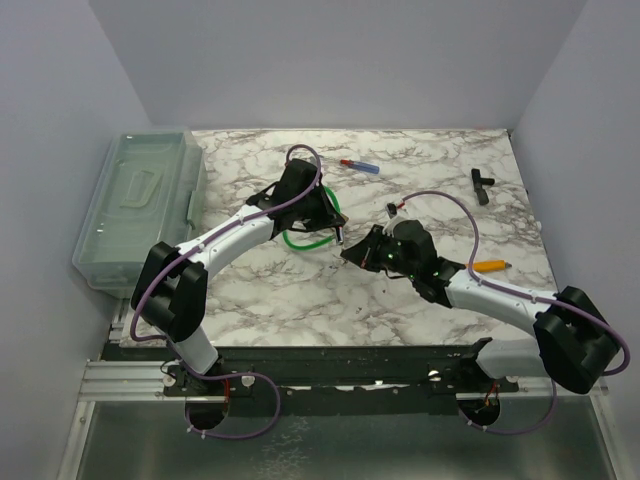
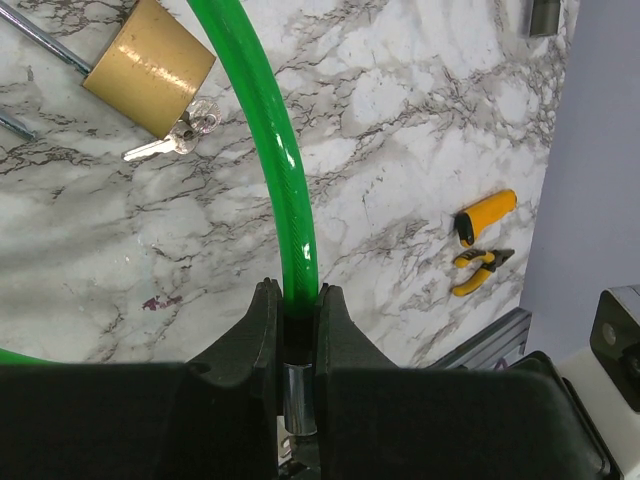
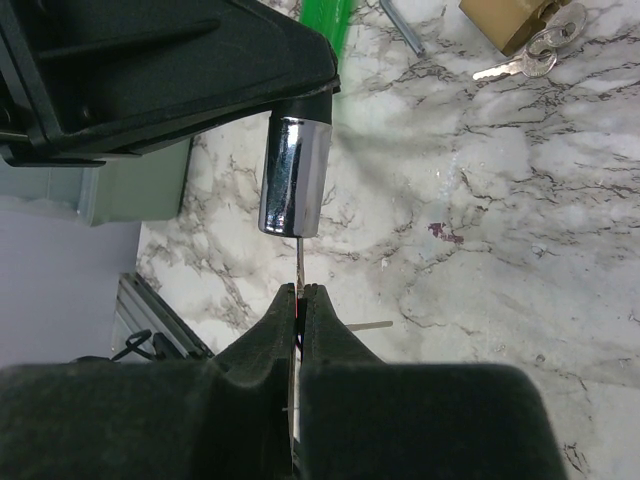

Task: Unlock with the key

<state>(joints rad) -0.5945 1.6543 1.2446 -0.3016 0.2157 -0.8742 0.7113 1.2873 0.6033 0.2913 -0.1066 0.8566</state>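
Observation:
My left gripper [image 2: 297,295] is shut on a green cable [image 2: 285,170] just above the cable's chrome metal tip [image 2: 298,400]. In the top view it [image 1: 335,232] holds the cable [image 1: 300,243] at mid-table. My right gripper [image 3: 300,292] is shut on the key [image 3: 299,262], a thin pale silvery blade. The blade points up into the end of the chrome tip [image 3: 293,175]. In the top view my right gripper [image 1: 352,252] sits right against the left one.
A small brass padlock [image 2: 150,65] with spare keys [image 2: 180,138] lies on the marble table. A clear plastic box [image 1: 140,205] stands at the left. A red-blue marker [image 1: 360,166], a black part [image 1: 482,184] and an orange tool [image 1: 490,266] lie around.

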